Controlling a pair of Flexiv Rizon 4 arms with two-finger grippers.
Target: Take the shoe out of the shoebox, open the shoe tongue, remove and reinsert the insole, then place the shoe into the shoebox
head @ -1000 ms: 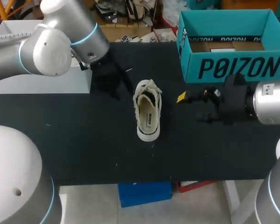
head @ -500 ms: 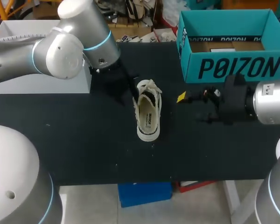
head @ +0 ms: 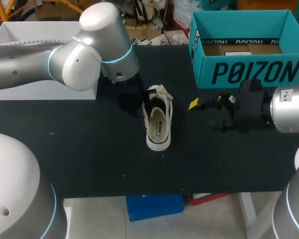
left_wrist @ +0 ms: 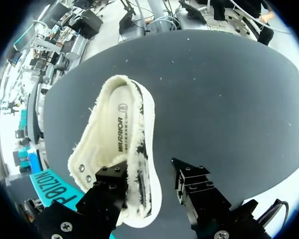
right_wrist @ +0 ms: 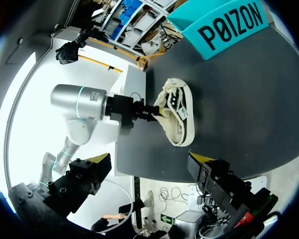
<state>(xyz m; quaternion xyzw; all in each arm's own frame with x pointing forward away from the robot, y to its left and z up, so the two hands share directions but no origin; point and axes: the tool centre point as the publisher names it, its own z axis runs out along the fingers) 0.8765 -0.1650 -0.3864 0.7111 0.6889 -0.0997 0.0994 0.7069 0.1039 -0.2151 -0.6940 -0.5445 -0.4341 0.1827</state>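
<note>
- State: shoe (head: 158, 122) sits sole-down on the bench (head: 89, 149), outside the shoebox (head: 202, 64) and well apart from it. The insole (left_wrist: 118, 127) is seated inside. Judged step: opening the tongue, which I cannot make out clearly.
- Left jaws are apart and straddle the shoe's side wall at the lace end. One finger (left_wrist: 109, 181) is over the opening, the other (left_wrist: 192, 179) is outside over bare bench. I cannot tell whether either touches the shoe.
- Right jaws are apart and empty, hanging near the shoe, to its right and in front of the shoebox.
- Risk: closing here would likely pinch the side wall rather than the tongue, so the tongue stays down and the frayed edge bunches.
- Risk: nothing pins the shoe, and it looks light. A pull by the left arm (head: 89, 55) could drag or tip it.
- Risk: the inner finger goes too deep, snags the insole and lifts it skewed.
- Risk: if the right jaws come in to steady the heel, the two could clash, as there is little room over the shoe.
</note>
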